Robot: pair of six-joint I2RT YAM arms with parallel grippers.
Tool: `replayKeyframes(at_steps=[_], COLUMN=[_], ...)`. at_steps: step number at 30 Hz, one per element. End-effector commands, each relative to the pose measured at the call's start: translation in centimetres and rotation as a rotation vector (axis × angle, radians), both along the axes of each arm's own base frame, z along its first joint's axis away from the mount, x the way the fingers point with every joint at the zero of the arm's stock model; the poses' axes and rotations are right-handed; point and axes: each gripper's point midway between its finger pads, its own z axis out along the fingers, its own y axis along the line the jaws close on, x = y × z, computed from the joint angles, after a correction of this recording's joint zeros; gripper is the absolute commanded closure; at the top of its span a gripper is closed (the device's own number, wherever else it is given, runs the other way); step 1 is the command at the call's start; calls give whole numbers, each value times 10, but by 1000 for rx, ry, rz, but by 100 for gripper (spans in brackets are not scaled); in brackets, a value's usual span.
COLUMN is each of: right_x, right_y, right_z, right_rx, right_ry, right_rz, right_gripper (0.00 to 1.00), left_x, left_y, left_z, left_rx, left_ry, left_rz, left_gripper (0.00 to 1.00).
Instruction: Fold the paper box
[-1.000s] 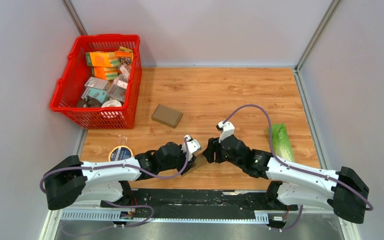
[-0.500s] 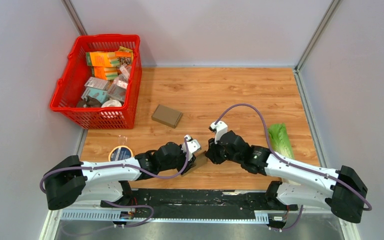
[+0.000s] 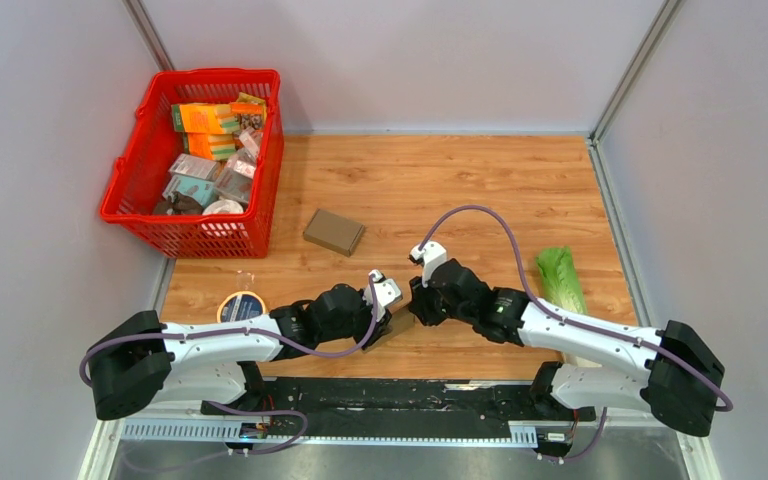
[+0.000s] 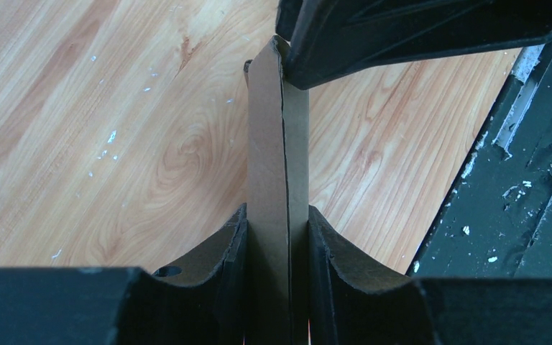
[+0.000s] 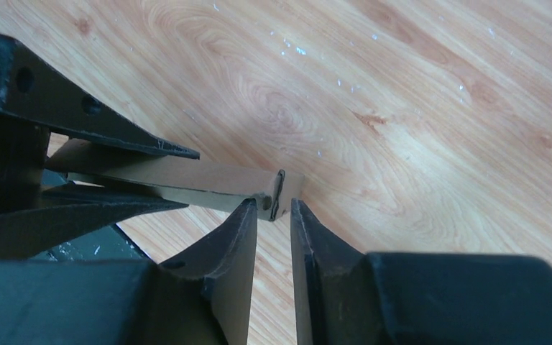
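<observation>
Wooden table (image 3: 460, 190), red basket (image 3: 135, 215) at far left corner, brown box (image 3: 334, 232) mid-table, round tin (image 3: 241, 305) near left, lettuce (image 3: 563, 282) right.

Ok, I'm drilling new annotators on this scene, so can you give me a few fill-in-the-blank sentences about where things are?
1. The flat cardboard box is clamped in the ____ hand.
2. The packets are piled in the ____ basket.
3. The lettuce lies on the ____ side of the table.
4. The second brown box is held by ____ hand.
Missing words: left; red; right; neither.
</observation>
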Motion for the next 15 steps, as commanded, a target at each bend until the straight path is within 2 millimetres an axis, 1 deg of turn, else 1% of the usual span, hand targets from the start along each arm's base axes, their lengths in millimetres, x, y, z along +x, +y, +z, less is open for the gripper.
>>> replayKeyframes(at_steps=[1,5,9,10,12,15], right_x=[18,20,23,23,24,25], right_y=[16,19,17,16,14,11], right_z=[28,25,27,25,24,25], right_rx=[59,43,36,29,16,1], right_ry=[-81,-79,-93,-93,-99,-114], right_rz=[-10,-7,-13,-17,-16,-14], right_gripper=[75,80,89,95,99,100], left_x=[-9,-9,-10,-9,-9,-10], left_y=[6,7,7,8,8,7], left_z=[-12,-11,-13,-13,-14,-14], left_rx=[62,62,62,62,65,65], left_ry=[36,36,37,37,38,39], left_rz=[-33,-33,-31,-30,-30,-32], left_gripper=[93,94,94,94,94,94])
